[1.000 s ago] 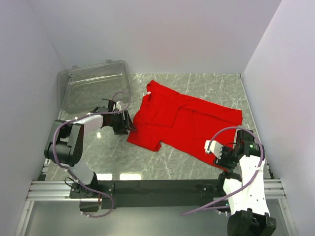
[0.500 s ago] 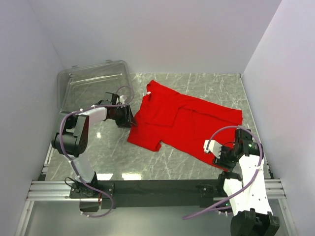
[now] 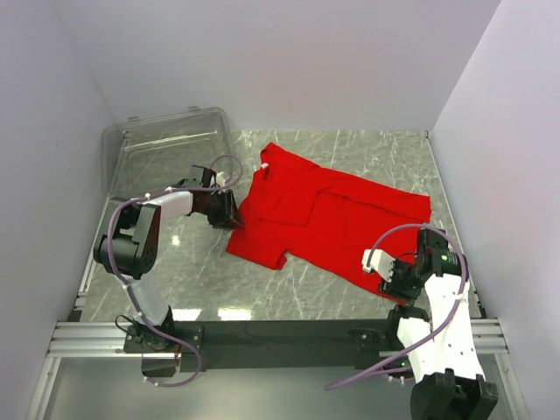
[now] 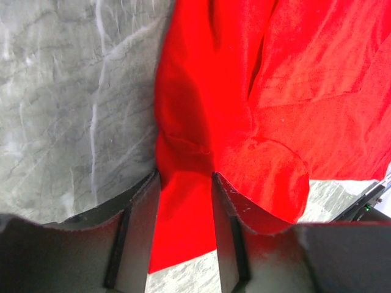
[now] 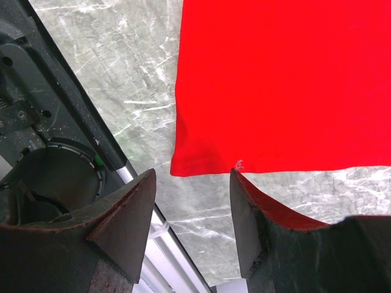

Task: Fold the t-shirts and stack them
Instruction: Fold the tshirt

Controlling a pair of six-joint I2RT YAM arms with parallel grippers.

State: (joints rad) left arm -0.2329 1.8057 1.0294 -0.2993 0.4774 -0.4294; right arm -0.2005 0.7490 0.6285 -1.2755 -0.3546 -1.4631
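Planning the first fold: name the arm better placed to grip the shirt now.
Left: the left hand straddles the edge of the t-shirt, cloth between its jaws. The right hand stands open, no cloth inside.

Seen from above, the left arm [image 3: 131, 249] rises from its base at 7 o'clock, elbow bent, forearm pointing toward 3 o'clock, the left gripper [image 3: 229, 210] low with jaws partly apart. The right arm [image 3: 442, 302], at 5 o'clock, folds back, the right gripper [image 3: 391, 278] aimed toward 10 o'clock, jaws apart

One red t-shirt [image 3: 332, 219] counted, apparently single garment. One clear plastic bin [image 3: 162, 149] seen. Two grippers noted: left gripper [image 3: 233, 217], right gripper [image 3: 391, 282].
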